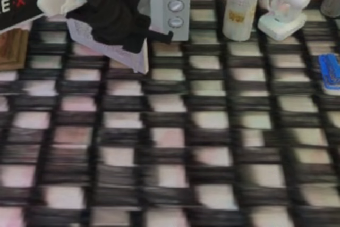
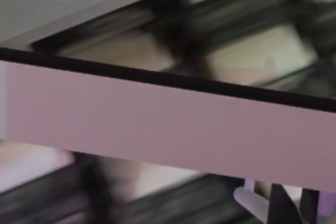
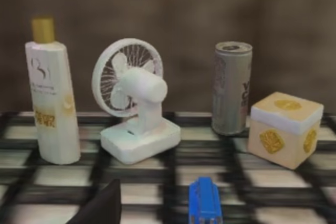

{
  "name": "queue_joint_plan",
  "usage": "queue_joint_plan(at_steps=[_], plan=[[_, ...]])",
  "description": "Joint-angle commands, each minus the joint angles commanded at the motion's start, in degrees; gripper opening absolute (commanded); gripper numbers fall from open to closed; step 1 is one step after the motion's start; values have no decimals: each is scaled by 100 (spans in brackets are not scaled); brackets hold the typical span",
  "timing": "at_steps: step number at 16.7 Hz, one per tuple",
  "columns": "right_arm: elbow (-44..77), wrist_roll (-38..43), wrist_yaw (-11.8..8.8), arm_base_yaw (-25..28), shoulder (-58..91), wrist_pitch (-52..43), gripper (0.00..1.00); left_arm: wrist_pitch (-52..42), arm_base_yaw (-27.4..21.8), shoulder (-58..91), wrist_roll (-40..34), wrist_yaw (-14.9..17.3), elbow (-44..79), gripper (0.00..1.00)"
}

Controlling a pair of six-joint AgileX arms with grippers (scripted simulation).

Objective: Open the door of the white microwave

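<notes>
Red "X" lettering on left robot arm

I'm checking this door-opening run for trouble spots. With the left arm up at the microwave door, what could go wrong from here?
1. The left arm hides the door from above, and the left wrist view shows only its panel, so a weak hold on the door could go unseen.
2. The bottle and fan stand near the microwave; if the pull drags the microwave, they might get knocked.
</notes>
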Motion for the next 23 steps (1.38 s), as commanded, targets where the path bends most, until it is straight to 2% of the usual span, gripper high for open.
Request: queue_joint_plan(at_steps=[19,23], plan=[[0,0,0,0,0,0,100,0,0,0,0,0,0,0],[0,0,0,0,0,0,100,38,25,-78,144,119,-98,0]])
